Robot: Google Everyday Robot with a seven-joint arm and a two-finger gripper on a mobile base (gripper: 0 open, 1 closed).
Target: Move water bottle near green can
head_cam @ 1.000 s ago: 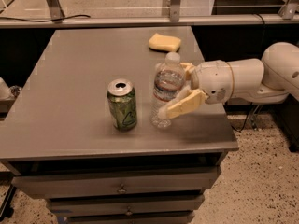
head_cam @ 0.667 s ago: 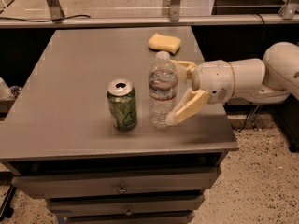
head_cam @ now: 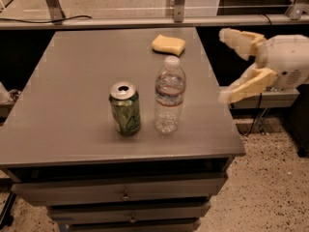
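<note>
**Bottle and can stand side by side as gripper hangs off table's edge**

Camera view: The water bottle (head_cam: 169, 98), a small clear ribbed plastic bottle with a white cap and a white-and-red label band, stands upright toward the front of a grey table (head_cam: 72, 81). It is just beside the green can (head_cam: 125, 108), on the can's right, with a narrow gap between them. The can is shorter, upright, and has a silver top with an open pull-tab mouth and pale swirl markings on its side.

The gripper (head_cam: 223, 65) hangs in the air beyond the table's right edge, well apart from the bottle. Its two pale yellow fingers (head_cam: 251, 83) are spread wide and grasp nothing. Its rounded white wrist housing sits at the far right of the frame.

The pair stands back from the front edge, and bare tabletop stretches to the left and behind. A yellow sponge (head_cam: 168, 44), soft-cornered and rectangular, lies near the back right of the table.

The tabletop is smooth and matte. Below it sit grey drawers (head_cam: 120, 193) with small knobs, and speckled flooring (head_cam: 260, 187) shows at the lower right.
</note>
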